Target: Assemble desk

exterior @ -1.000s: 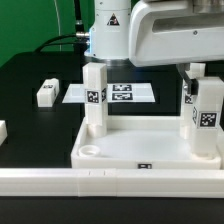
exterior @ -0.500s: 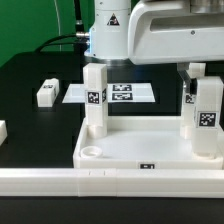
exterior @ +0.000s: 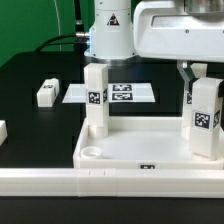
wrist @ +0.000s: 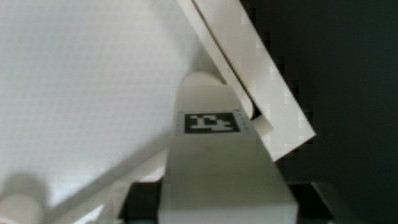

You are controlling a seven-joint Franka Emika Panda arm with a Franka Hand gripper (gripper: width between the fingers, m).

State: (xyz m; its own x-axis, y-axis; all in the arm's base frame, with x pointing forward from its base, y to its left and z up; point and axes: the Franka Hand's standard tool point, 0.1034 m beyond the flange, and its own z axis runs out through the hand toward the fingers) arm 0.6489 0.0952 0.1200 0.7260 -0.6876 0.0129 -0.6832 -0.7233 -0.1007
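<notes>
The white tabletop lies rim up at the front of the exterior view. One white leg stands upright in its far left corner. A second leg stands upright at the near right corner, and my gripper is shut on its top. In the wrist view this leg runs down between my dark fingers, with its tag facing the camera, beside the tabletop's rim. Whether its foot sits in the socket is hidden.
A loose leg lies on the black table at the exterior view's left, and another white part shows at the left edge. The marker board lies behind the tabletop. A long white rail runs along the front.
The held leg and my gripper have turned. The tabletop and its standing legs have shifted slightly right; the other parts have stayed put.
</notes>
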